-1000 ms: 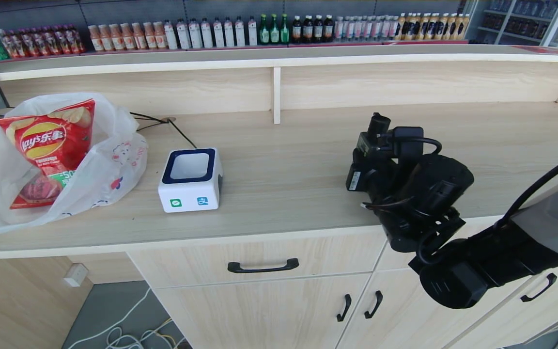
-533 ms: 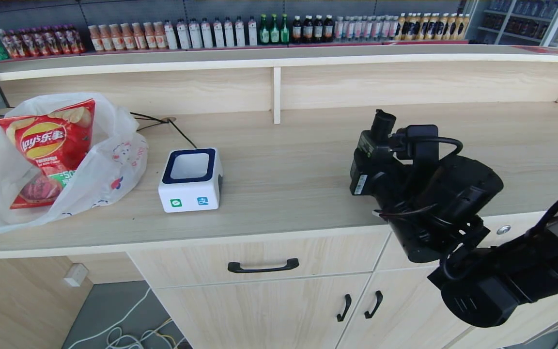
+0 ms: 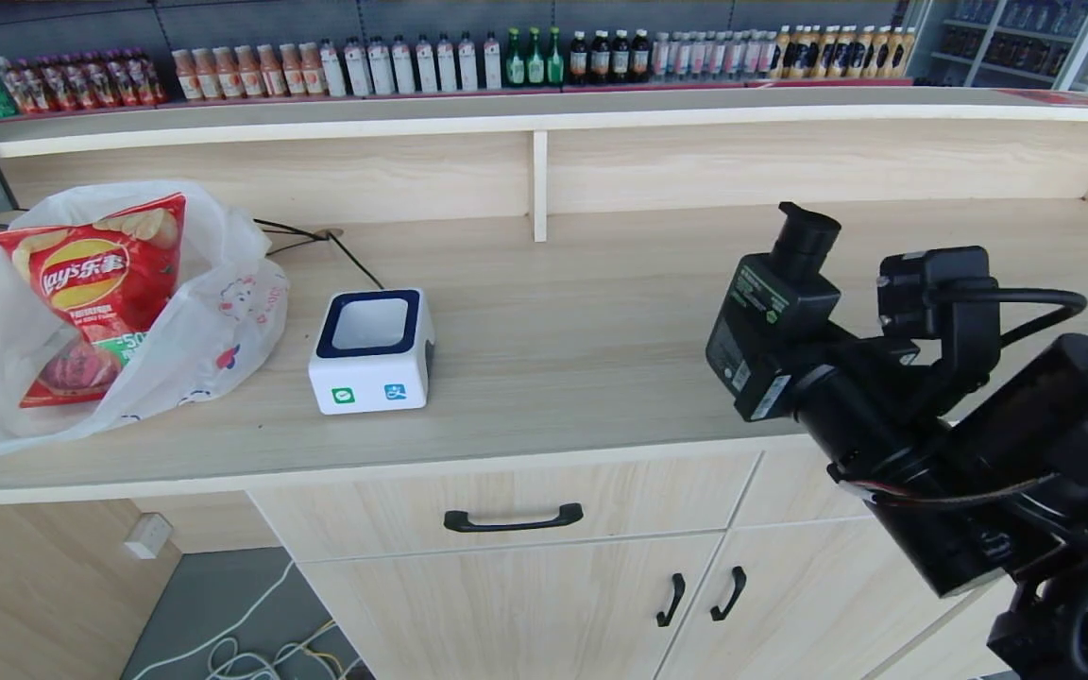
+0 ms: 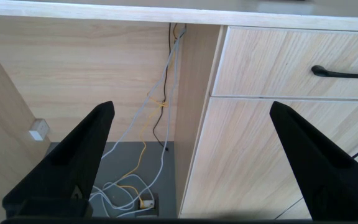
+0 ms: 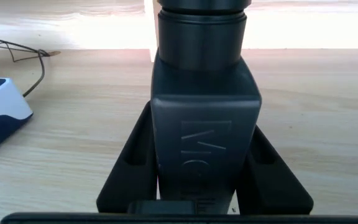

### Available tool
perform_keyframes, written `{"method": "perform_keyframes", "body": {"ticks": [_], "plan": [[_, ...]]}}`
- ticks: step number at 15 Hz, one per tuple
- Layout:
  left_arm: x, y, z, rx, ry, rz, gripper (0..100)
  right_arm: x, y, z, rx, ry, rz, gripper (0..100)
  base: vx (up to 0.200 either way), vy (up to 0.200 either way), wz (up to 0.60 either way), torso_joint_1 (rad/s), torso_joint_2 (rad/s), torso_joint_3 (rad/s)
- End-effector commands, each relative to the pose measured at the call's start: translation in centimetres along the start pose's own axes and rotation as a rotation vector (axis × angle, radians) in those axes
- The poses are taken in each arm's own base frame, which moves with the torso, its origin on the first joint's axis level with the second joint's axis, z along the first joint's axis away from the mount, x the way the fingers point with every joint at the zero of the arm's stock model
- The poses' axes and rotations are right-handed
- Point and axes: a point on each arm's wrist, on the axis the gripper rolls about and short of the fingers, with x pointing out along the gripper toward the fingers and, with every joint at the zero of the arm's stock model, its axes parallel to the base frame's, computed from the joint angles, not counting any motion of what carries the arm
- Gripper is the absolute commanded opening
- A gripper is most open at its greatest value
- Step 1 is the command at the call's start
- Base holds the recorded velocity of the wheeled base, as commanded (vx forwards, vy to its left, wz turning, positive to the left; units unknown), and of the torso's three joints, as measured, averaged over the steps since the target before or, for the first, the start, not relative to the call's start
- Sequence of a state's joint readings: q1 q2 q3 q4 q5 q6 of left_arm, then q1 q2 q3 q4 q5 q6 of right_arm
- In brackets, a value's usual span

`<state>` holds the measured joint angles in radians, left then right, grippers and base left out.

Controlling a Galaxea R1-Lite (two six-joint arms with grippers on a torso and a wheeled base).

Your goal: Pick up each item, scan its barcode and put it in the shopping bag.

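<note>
Right gripper [image 5: 201, 163] was clamped on a dark, square-bodied bottle [image 3: 771, 316], one finger on each flat side, round cap pointing up and away from the robot. The bottle was lifted off the wooden counter [image 3: 582, 312] over its right part and tilted, its printed label turned towards the head camera. It was well apart from the barcode scanner [image 3: 372, 351].

Left gripper [image 4: 191, 163] had its fingers [image 4: 67, 168] spread wide with nothing between them. It was in front of the counter, slightly above the level of its top, facing the cabinet front and a bundle of loose cables [image 4: 138, 186] on the floor.

The scanner, a white box with a dark blue rim around its window, sat on the counter left of centre, its black cable [image 3: 355, 260] running back towards the rear wall. Just beside it on the left was the shopping bag [image 3: 223, 331], translucent white plastic, slumped open on the counter. A red bag of chips [image 3: 95, 283] stood upright inside it.

Drawer handle [image 3: 513, 518] was under the counter edge. A row of drink bottles [image 3: 506, 57] lined the shelf behind.
</note>
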<state>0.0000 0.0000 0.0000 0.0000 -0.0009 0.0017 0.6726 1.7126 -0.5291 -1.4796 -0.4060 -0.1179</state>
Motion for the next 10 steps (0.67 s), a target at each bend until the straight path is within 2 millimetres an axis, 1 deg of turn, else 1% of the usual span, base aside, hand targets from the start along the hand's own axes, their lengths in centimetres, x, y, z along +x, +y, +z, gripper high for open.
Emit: {"method": "perform_keyframes", "body": {"ticks": [1, 2, 3, 5, 6, 7, 8, 10], "plan": [[0.0, 0.0, 0.0, 0.000, 0.000, -0.001, 100, -3.6, -0.9, 1.9, 0.022, -0.027, 0.036, 0, 0.000, 0.000, 0.00, 0.000, 0.00, 0.000], [0.0, 0.0, 0.0, 0.000, 0.000, 0.001, 100, -4.3, -1.1, 2.1, 0.023, -0.026, 0.043, 0, 0.000, 0.000, 0.00, 0.000, 0.00, 0.000], [0.0, 0.0, 0.0, 0.000, 0.000, 0.001, 100, -5.6, -1.8, 3.0, 0.035, -0.054, 0.066, 0, 0.000, 0.000, 0.00, 0.000, 0.00, 0.000], [0.0, 0.0, 0.0, 0.000, 0.000, -0.001, 100, -6.6, -2.3, 3.8, 0.046, -0.080, 0.086, 0, 0.000, 0.000, 0.00, 0.000, 0.00, 0.000], [0.0, 0.0, 0.0, 0.000, 0.000, -0.001, 100, -6.8, -2.4, 3.8, 0.048, -0.078, 0.088, 0, 0.000, 0.000, 0.00, 0.000, 0.00, 0.000], [0.0, 0.0, 0.0, 0.000, 0.000, 0.001, 100, -7.6, -2.7, 3.6, 0.081, -0.072, 0.133, 0, 0.000, 0.000, 0.00, 0.000, 0.00, 0.000], [0.0, 0.0, 0.0, 0.000, 0.000, 0.001, 100, -7.8, -2.7, 3.5, 0.098, -0.065, 0.154, 0, 0.000, 0.000, 0.00, 0.000, 0.00, 0.000], [0.0, 0.0, 0.0, 0.000, 0.000, -0.001, 100, -7.9, -2.5, 3.3, 0.219, -0.051, 0.246, 0, 0.000, 0.000, 0.00, 0.000, 0.00, 0.000]]}}
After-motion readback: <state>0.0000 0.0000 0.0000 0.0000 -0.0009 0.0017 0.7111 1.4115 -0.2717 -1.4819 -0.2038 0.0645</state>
